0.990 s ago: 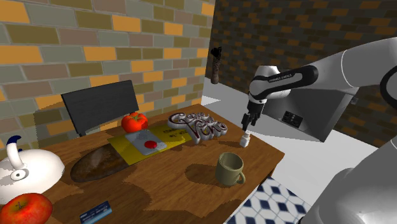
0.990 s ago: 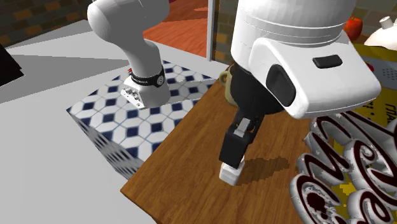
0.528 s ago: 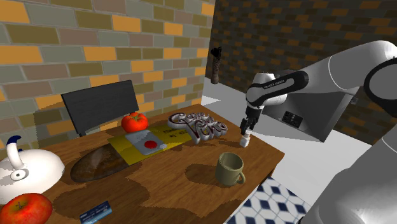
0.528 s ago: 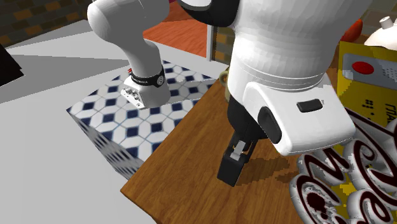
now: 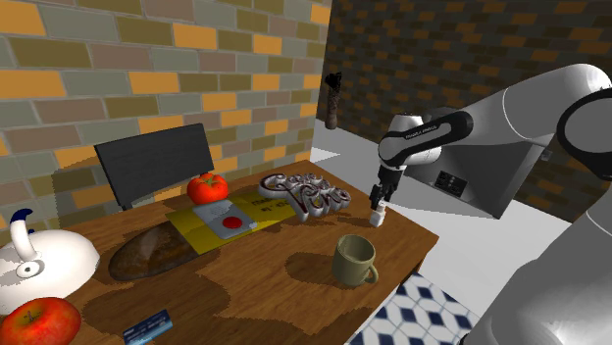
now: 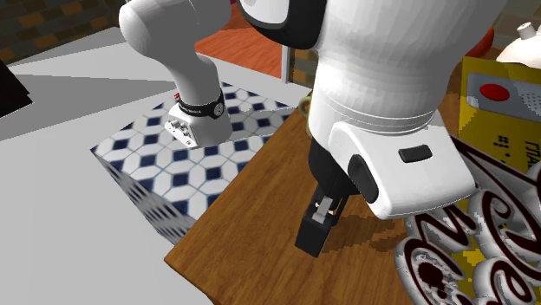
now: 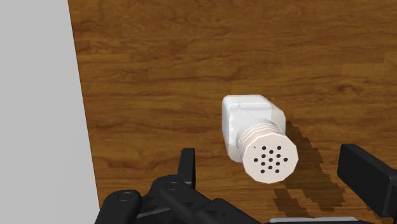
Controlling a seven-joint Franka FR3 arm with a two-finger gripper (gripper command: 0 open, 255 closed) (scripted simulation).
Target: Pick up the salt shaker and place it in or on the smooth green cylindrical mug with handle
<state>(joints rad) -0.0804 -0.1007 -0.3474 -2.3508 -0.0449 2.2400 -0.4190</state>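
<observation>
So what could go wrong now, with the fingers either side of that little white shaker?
The open fingers flank the salt shaker without touching it; closing unevenly could tip it. It stands near the table edge, so a nudge might send it off. The mug sits close by; a low carry could clip it.

Wooden table [image 5: 284,294] out front, warm brown grain. Behind it, a wall [image 5: 118,59] of grey, yellow and orange bricks; round the corner, a darker brick wall [image 5: 441,39]. Dark chair back [image 5: 154,167] at the table's far edge, pale grey floor [image 5: 481,240] beyond.
</observation>
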